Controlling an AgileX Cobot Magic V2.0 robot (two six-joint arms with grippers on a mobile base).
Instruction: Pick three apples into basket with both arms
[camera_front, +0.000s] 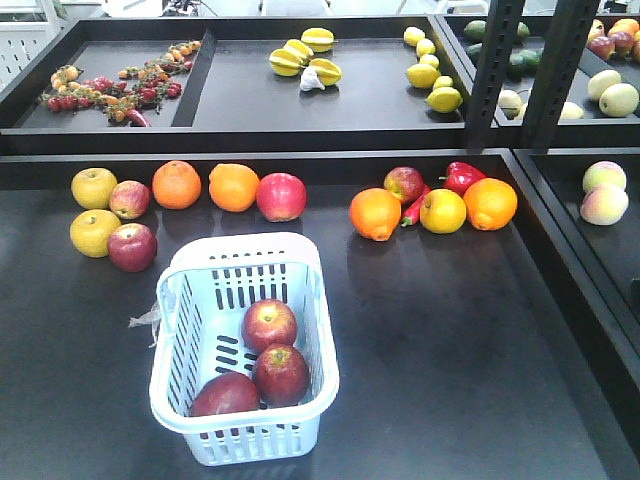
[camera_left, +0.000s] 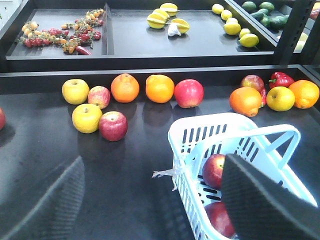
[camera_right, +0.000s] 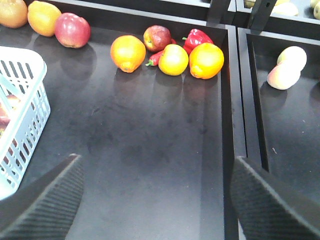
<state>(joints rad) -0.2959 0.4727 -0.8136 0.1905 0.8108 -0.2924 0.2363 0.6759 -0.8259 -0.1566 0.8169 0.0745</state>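
The pale blue basket (camera_front: 318, 340) stands on the dark table near its front left. Three dark-red apples lie inside it: one towards the back (camera_front: 269, 324), one in the middle (camera_front: 281, 373), one at the front left (camera_front: 225, 395). Neither arm shows in the front view. In the left wrist view my left gripper (camera_left: 155, 202) is open and empty, above the table beside the basket's left rim (camera_left: 176, 145), and two of the apples (camera_left: 214, 170) show past its right finger (camera_left: 260, 200). My right gripper (camera_right: 157, 200) is open and empty over bare table, right of the basket (camera_right: 30, 107).
Behind the basket lie loose red apples (camera_front: 133, 247), yellow apples (camera_front: 94, 187) and oranges (camera_front: 177, 184). Further right are an orange (camera_front: 375, 214), a red pepper (camera_front: 462, 177) and more fruit. A raised back shelf (camera_front: 300, 130) holds fruit. A black post (camera_front: 495, 70) stands at the right.
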